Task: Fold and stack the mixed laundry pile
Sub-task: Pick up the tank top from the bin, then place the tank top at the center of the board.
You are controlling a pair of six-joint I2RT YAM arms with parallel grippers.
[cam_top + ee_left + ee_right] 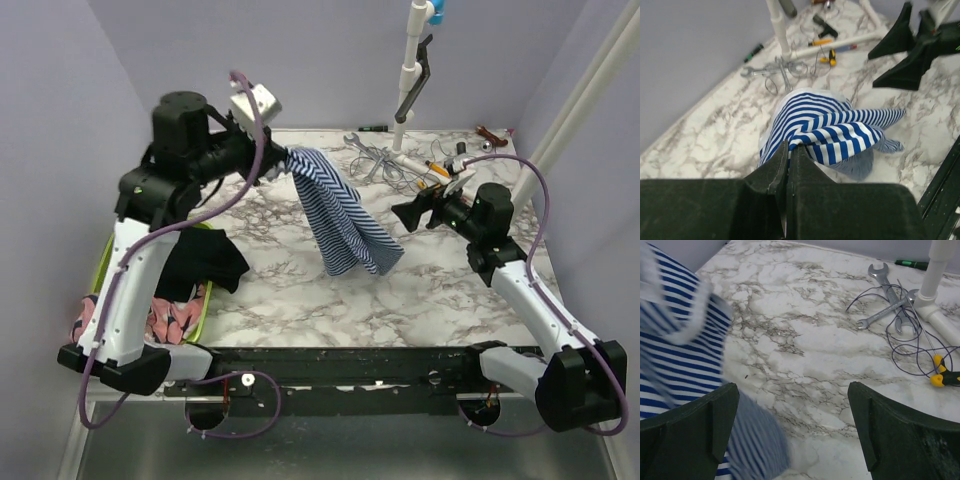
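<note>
My left gripper (284,158) is shut on the top of the navy-and-white striped garment (340,215), which hangs from it down to the marble table (300,300). In the left wrist view the stripes (835,127) bunch right at the closed fingertips (790,146). My right gripper (405,215) stands wide open just right of the hanging cloth, nothing between its fingers (695,425); the striped garment (675,360) fills the left of its view. The black garment (205,260) drapes over the lime green basin (203,320) at the left, with the pink garment (170,318) under it.
Wrenches (362,148), a tangle of thin wire, screwdrivers (432,168) and a white pipe stand (410,75) clutter the back right of the table. The same wrenches (885,295) and wire (910,340) lie ahead of the right gripper. Purple walls enclose the table.
</note>
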